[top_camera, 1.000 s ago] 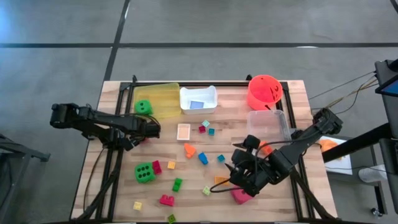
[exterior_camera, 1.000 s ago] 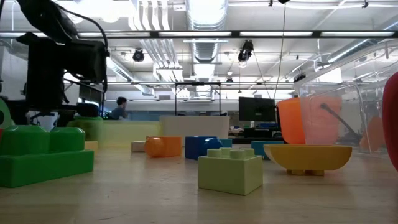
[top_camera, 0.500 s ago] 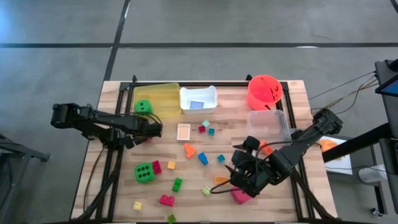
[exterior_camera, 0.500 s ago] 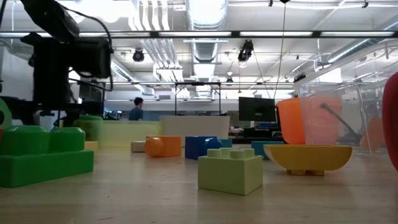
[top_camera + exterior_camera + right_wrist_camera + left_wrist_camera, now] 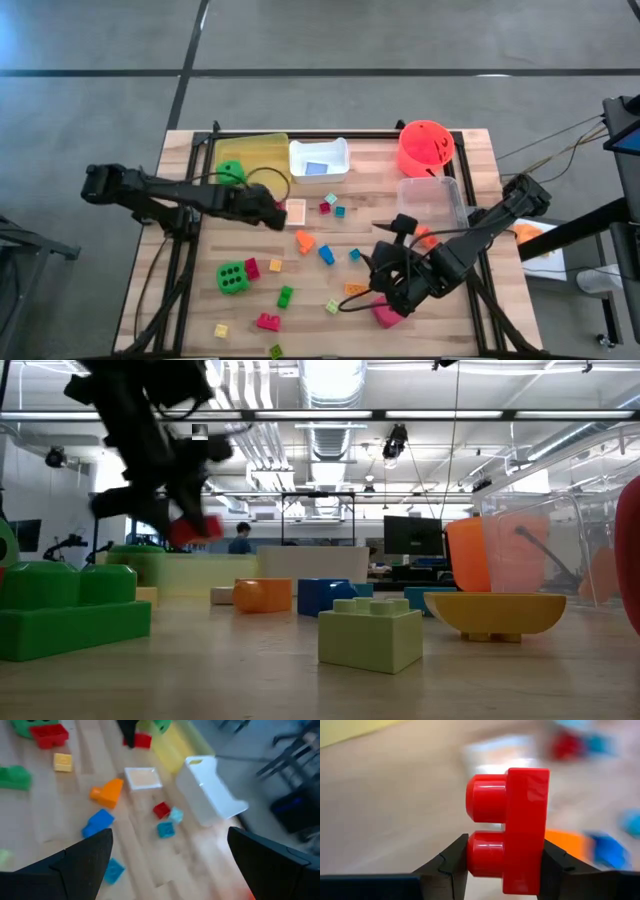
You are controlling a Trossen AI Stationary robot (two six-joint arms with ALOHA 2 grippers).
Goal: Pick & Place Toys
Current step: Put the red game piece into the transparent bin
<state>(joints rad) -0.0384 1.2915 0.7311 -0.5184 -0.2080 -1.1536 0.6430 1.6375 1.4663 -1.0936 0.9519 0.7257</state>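
Note:
My left gripper (image 5: 274, 214) hangs over the table's left middle, next to a flat card (image 5: 295, 211), and is shut on a red two-stud brick (image 5: 520, 830). The low view shows that brick (image 5: 195, 528) up in the air. My right gripper (image 5: 170, 870) stands open above the right near part of the table, nothing between its fingers. Small bricks lie loose on the wood: orange (image 5: 304, 240), blue (image 5: 326, 254), green (image 5: 285, 295). One green die (image 5: 232, 277) rests on the table and another (image 5: 231, 172) sits at the yellow tray (image 5: 262, 150). A pink die (image 5: 388, 316) lies under my right arm. My left gripper pinches the red brick between its two fingers. One finger (image 5: 454, 865) is on the end of a stud (image 5: 481, 856), the other (image 5: 555, 865) on the brick's flat underside (image 5: 543, 851). The fingers slant down from the table's left. The brick is lifted clear, its studs pointing sideways.
A white tray (image 5: 319, 160) with a blue piece stands at the back middle, an orange-red bucket (image 5: 425, 147) at the back right and a clear tray (image 5: 430, 198) in front of it. Loose bricks are scattered over the table's middle and near part.
My left gripper has risen and gone toward the table's right edge, rolling about its own axis, with the red brick shut between its fingers; the brick now hangs clear above the table. My right gripper has stayed in place.

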